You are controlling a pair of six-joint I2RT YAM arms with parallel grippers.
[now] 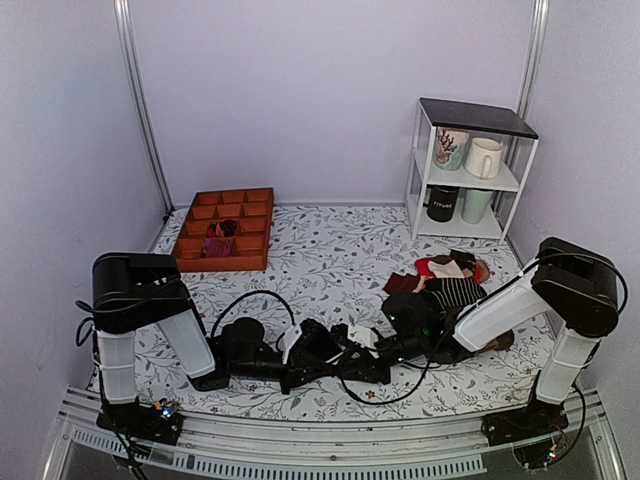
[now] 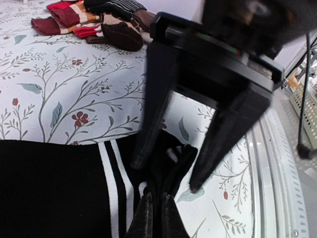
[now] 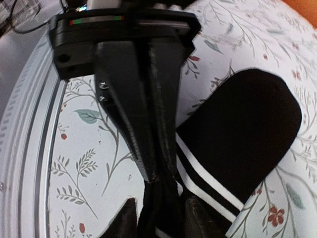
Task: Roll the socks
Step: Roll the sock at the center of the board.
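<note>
Black fabric ankle socks, laid as a pair, lie flat on a white tablecloth printed with grey branches and small red flowers. They sit near the table's front edge, between the two arms. Thin white stripes cross the cuff end. The rounded toe end lies smooth, while the cuff end is bunched into a raised fold.

The left gripper has its fingers pinched together on that fold. The right gripper comes in from the opposite side. Its fingers stand apart, one on each side of the same fold, and whether they squeeze the cloth cannot be told. In the overhead view both black grippers and their cables crowd over the socks and hide most of them.

A ribbed silver metal rail runs just beside the cuff end. Farther back on the right lies a loose heap of red, brown and striped socks. A white wire shelf with a black top stands behind it, holding mugs. At the back left sits an orange-brown wooden tray with compartments, well apart from the socks.
</note>
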